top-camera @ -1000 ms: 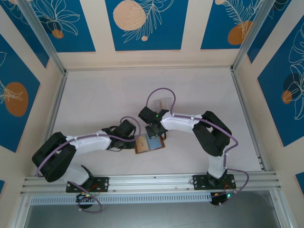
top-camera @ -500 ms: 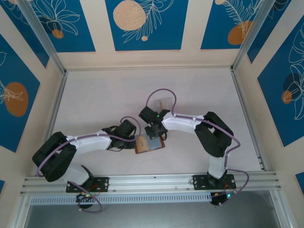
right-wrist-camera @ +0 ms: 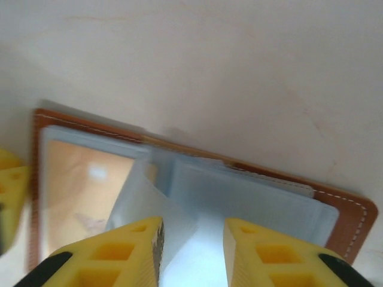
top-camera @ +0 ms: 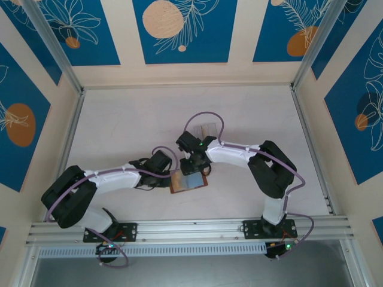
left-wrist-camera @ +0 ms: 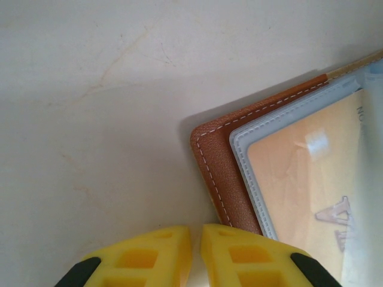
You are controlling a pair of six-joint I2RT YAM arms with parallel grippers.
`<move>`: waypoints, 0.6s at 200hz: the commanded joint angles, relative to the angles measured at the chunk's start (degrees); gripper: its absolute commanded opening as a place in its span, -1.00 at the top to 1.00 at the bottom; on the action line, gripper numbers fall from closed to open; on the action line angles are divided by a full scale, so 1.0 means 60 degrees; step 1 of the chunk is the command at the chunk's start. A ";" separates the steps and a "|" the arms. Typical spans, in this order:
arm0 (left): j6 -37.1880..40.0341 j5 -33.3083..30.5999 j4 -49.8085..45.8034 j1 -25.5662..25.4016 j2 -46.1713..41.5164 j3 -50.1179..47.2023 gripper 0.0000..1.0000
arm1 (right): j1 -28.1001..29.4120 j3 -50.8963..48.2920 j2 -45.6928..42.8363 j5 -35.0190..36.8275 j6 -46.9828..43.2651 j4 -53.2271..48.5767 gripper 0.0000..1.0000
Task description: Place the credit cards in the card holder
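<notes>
Release: right tool [right-wrist-camera: 191,248] has just opened above card holder [top-camera: 189,181], which lies open on table [top-camera: 131,125]. Tan credit card [left-wrist-camera: 299,173] sits sleeved inside. Left tool [left-wrist-camera: 196,254], nearly closed and empty, at holder's edge. Insertion looks unfinished.

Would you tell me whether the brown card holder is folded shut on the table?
No, the card holder lies open, with its pale sleeves and a tan card inside one sleeve showing.

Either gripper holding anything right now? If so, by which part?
Right gripper: jaws apart over the card holder's pale sleeves, clamping nothing. Left gripper: nearly shut at the holder's brown corner; whether it pinches that edge cannot be told.
</notes>
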 commanded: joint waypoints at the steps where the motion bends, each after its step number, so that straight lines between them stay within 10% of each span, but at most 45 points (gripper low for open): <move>1: -0.0063 0.0396 0.1386 -0.0204 0.1459 -0.0514 0.68 | -0.0069 -0.0055 -0.0376 -0.1364 0.0312 0.0414 0.27; 83: -0.0078 0.0392 0.1448 -0.0212 0.1380 -0.0604 0.67 | 0.0029 0.0059 -0.0070 -0.1826 0.0846 0.0392 0.22; 120: -0.0092 0.0409 0.1499 -0.0212 0.1363 -0.0648 0.67 | 0.0367 0.0234 -0.0173 -0.0797 0.0916 -0.0525 0.49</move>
